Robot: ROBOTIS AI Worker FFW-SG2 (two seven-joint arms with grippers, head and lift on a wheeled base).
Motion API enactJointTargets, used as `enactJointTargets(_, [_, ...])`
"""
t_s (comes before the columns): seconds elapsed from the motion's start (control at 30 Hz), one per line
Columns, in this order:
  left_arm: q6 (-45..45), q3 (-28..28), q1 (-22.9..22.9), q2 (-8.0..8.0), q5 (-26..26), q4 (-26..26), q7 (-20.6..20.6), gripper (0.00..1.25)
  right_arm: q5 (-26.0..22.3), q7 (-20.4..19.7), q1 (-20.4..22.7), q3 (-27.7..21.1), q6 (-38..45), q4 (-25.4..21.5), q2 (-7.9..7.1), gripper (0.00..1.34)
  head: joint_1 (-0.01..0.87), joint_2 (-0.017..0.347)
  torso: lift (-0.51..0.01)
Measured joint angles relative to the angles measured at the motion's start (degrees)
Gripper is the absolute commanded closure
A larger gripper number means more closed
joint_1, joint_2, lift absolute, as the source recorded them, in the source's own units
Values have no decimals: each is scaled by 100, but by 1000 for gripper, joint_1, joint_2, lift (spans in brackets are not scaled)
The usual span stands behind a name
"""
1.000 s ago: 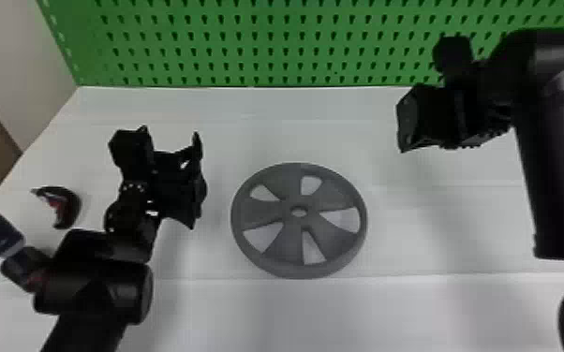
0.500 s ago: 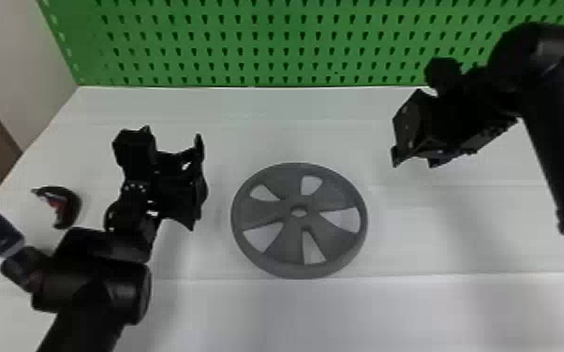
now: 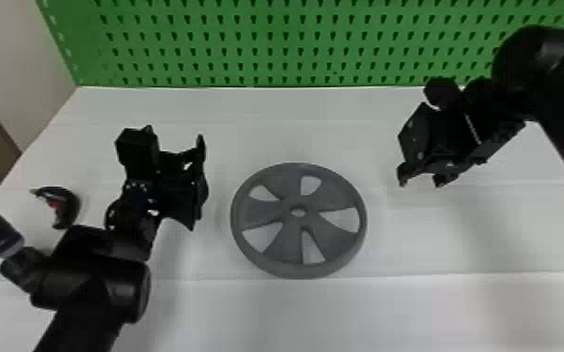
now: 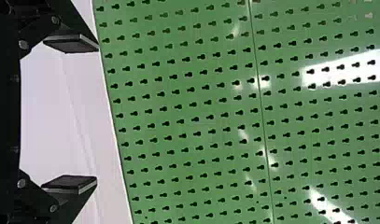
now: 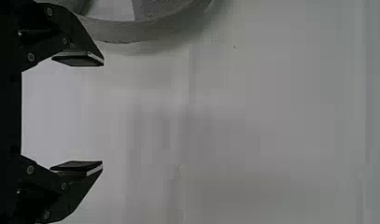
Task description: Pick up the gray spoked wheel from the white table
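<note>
Gray spoked wheel (image 3: 289, 243) lies flat on bench (image 3: 290, 128), well in from far edge, in no container. Your right gripper (image 5: 102, 113) has just turned its tips more toward near edge: probably lining up, wheel ungrasped. Your left gripper (image 4: 97, 113) sits toward left edge. Both spread wide, holding nothing.

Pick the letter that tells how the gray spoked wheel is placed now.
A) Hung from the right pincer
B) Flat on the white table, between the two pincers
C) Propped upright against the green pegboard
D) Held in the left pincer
B: the gray spoked wheel lies flat on the white table, with the open left pincer to its left and the open right pincer to its right.
</note>
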Motion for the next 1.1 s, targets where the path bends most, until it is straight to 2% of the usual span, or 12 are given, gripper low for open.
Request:
enactJointTargets(0.27, [5,-9,-7,7,1,0,0,265,-144,1,-64,205,0,127,-69,473,806,44,-98])
enactJointTargets(0.77, [5,-3,-21,7,49,0,2,265,-233,0,-60,317,0,166,-58,473,806,44,-98])
enactJointTargets(1.1, [5,4,-22,7,81,0,3,265,-627,0,-111,733,0,209,-28,473,806,44,-98])
